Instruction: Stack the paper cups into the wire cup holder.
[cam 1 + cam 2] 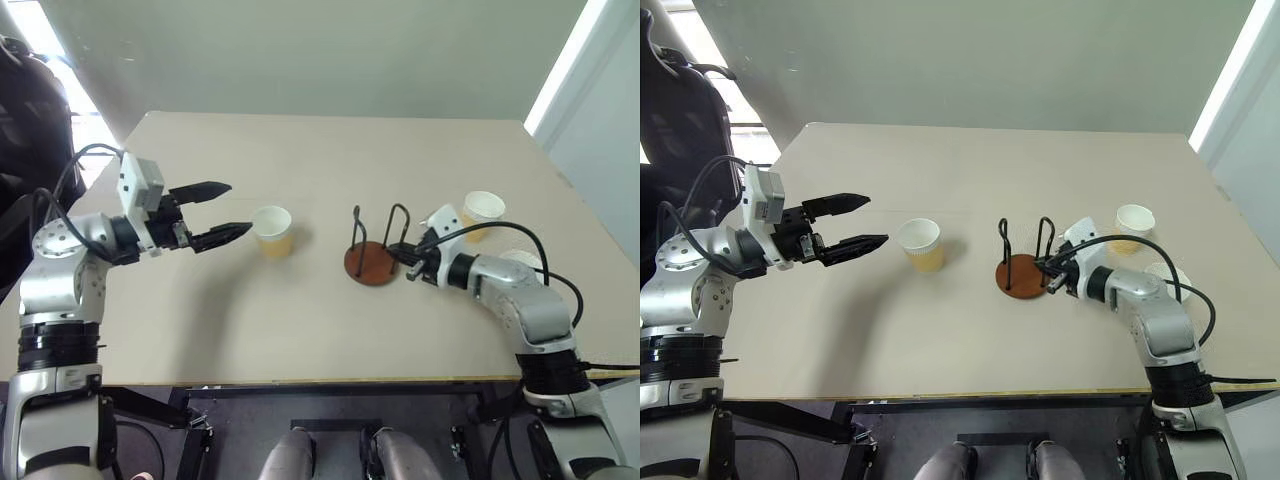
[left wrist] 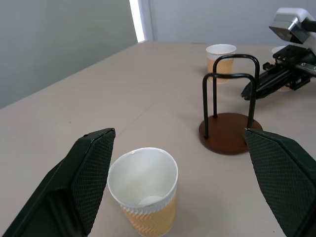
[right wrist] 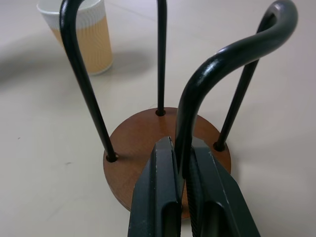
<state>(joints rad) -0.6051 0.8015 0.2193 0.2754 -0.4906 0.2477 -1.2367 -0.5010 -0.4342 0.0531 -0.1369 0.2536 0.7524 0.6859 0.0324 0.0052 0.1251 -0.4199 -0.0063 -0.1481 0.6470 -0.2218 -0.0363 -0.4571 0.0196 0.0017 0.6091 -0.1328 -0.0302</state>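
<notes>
The wire cup holder (image 1: 372,252) stood upright near the middle of the table (image 1: 300,340), a little toward its right edge, its reddish-brown disc flat on the surface and its two black wire loops rising straight up, so its long axis ran vertical. The right gripper (image 3: 183,163) reached in from the right edge side, its fingers pressed together on the stem of the nearest wire loop, well above the disc.

One paper cup (image 1: 272,231) stood upright left of the holder, mouth up and narrow end down, well apart from it. The left gripper (image 1: 232,208) hung level just beside that cup on its left, fingers spread wide and pointing at it, with the cup showing between the fingertips (image 2: 91,173) in the left wrist view but not touched by them.

A second cup (image 1: 483,210) stood upright toward the right edge, behind the right forearm. A third cup (image 1: 1167,275) sat nearer that edge, partly hidden by the right arm, so its pose could not be read fully.
</notes>
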